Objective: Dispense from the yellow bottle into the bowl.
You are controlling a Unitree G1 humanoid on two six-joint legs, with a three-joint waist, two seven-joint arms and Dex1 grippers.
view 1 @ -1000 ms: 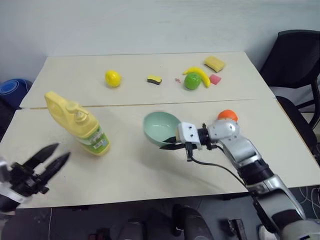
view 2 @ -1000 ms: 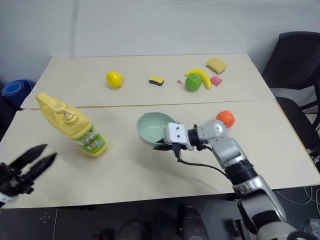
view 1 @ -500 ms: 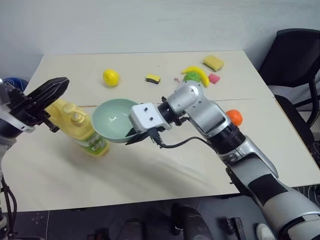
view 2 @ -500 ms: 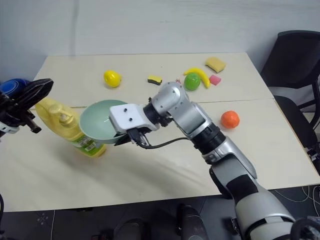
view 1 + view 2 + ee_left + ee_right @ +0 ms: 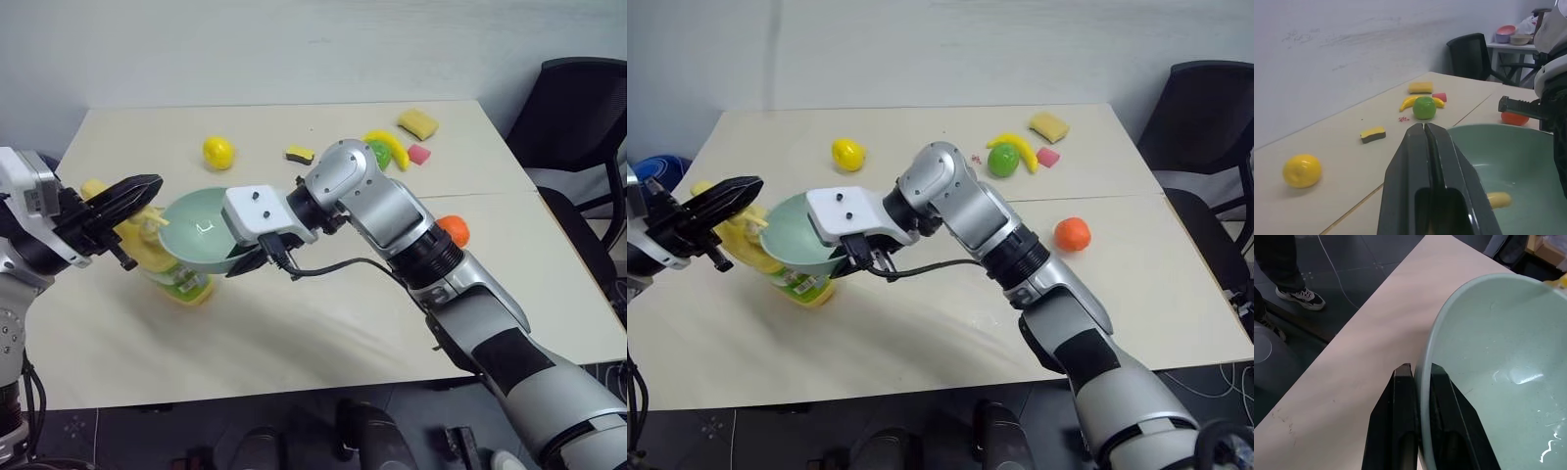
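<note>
My right gripper (image 5: 249, 260) is shut on the near rim of the bowl (image 5: 199, 231), a pale mint-green one, and holds it tilted above the table. In the right wrist view its two fingers (image 5: 1402, 396) clamp the bowl's wall (image 5: 1498, 362). The yellow bottle (image 5: 174, 282) stands just behind and below the bowl, partly hidden by it. The bottle's yellow spout (image 5: 1498, 199) reaches over the bowl's inside. My left gripper (image 5: 147, 186) is shut with nothing between its fingers and hovers over the bottle's pump top. Whether it touches the pump cannot be made out.
On the far half of the table lie a lemon (image 5: 218, 152), a small yellow-black sponge (image 5: 300, 154), a banana (image 5: 390, 145) with a green fruit, a yellow sponge (image 5: 419, 123) and a pink piece (image 5: 420, 154). An orange (image 5: 1072, 234) sits mid-right. A black chair (image 5: 578, 117) stands at the right.
My right gripper has lifted the bowl and carried it left to the bottle. My left gripper has risen from the table's front edge, shut, and come over the pump top.
</note>
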